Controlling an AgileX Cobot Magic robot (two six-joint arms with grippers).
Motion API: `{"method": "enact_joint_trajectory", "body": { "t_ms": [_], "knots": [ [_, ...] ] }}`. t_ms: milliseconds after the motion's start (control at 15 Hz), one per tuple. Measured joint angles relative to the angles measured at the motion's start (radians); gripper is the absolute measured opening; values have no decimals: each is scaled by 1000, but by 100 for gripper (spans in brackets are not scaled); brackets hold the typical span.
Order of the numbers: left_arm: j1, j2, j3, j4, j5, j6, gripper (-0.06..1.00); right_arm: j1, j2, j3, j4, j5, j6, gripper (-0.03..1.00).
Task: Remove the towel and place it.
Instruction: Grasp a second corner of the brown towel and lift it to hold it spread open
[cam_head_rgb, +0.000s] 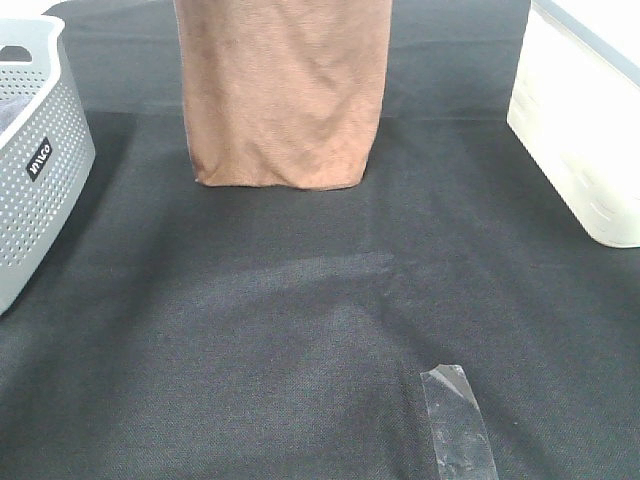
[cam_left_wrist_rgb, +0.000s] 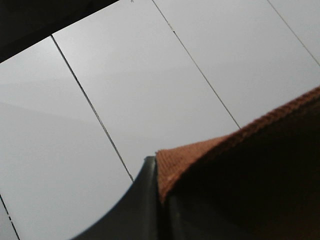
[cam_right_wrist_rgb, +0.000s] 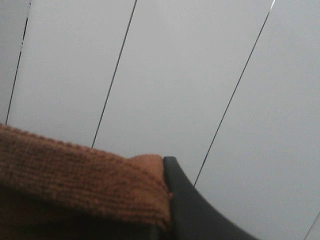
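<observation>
Towel (cam_head_rgb: 285, 95) hangs over black table covering (cam_head_rgb: 300, 330); left gripper (cam_left_wrist_rgb: 161, 200), right gripper (cam_right_wrist_rgb: 167, 200) each clamped on its hem.

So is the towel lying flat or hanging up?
Hanging. The towel drops from the top of the high view, hem near the table; the left tool and right tool each pinch its edge.

The work surface is covered by a black woven cloth (cam_head_rgb: 300, 330), on which faint creases are seen near the middle. A grey perforated basket (cam_head_rgb: 40, 170) is set at the left edge, and a white container (cam_head_rgb: 580, 130) at the right edge. A strip of clear tape (cam_head_rgb: 455, 420) is stuck near the front. The lower hem of the towel (cam_head_rgb: 285, 90) is seen at the far middle; contact with the cloth cannot be confirmed.
</observation>
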Motion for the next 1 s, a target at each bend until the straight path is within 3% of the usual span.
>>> {"method": "enact_joint_trajectory", "body": {
  "t_ms": [267,467,933,1000],
  "knots": [
    [3,214,-382,2,71,-9,0,-67,83,-91,124,-107,0,0],
    [3,354,-641,11,204,-32,0,-76,115,-133,165,-140,1,0],
    [1,396,-685,36,354,-36,0,-102,139,-135,236,-97,1,0],
    [-5,396,-687,29,504,-36,0,-102,139,-135,269,-2,1,0]
  ]
}}
